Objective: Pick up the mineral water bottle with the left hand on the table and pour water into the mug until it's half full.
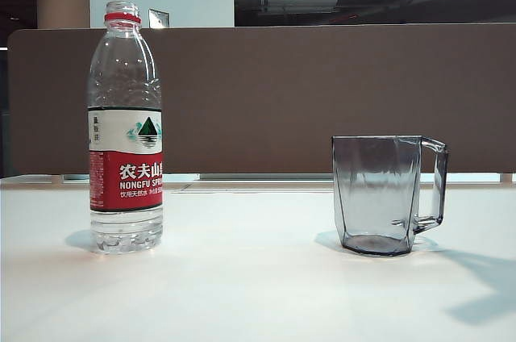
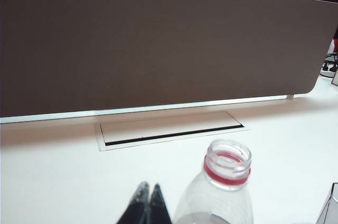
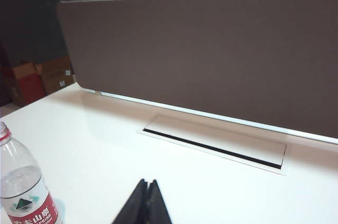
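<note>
The mineral water bottle stands upright and uncapped at the left of the exterior view on the white table, with the empty mug well apart at centre-right, its handle turned toward the right edge. Only the tip of my left gripper shows in that view, at the top-left corner. At the bottom edge of my left wrist view, my left gripper has its jaws pressed together, holding nothing, and the bottle's open mouth sits just beside it toward the lower right. My right gripper is likewise pinched closed and empty at the bottom of its own view, the bottle at the lower left corner there. I judge the step in hand is the reach for the bottle, so I should spread the left jaws first, then come in level to straddle the body around the label, not the soft shoulder. With no cap on, a hard squeeze or a knock could spill water, so I should close gently and lift straight.
</note>
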`<control>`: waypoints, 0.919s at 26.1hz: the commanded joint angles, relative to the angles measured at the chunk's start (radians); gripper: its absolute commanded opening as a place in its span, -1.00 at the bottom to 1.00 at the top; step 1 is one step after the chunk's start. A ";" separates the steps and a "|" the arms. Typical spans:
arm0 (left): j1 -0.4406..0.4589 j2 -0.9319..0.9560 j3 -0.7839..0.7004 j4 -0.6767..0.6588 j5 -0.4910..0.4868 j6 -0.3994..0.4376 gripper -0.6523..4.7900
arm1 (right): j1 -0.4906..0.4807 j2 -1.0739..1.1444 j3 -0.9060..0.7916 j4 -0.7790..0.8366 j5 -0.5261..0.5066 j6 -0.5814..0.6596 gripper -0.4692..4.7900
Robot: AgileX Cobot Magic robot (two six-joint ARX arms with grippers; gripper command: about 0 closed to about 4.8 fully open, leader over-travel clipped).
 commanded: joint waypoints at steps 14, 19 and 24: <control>-0.172 0.005 0.000 -0.080 0.008 0.048 -0.78 | 0.239 0.000 0.020 -0.182 0.089 -0.002 -0.86; -0.172 0.005 -0.003 -0.117 0.008 0.050 0.59 | 0.239 0.000 0.020 -0.183 0.089 -0.002 -0.86; -0.172 0.005 -0.039 -0.117 0.008 0.050 1.00 | 0.239 -0.001 0.020 -0.182 0.089 -0.002 -0.86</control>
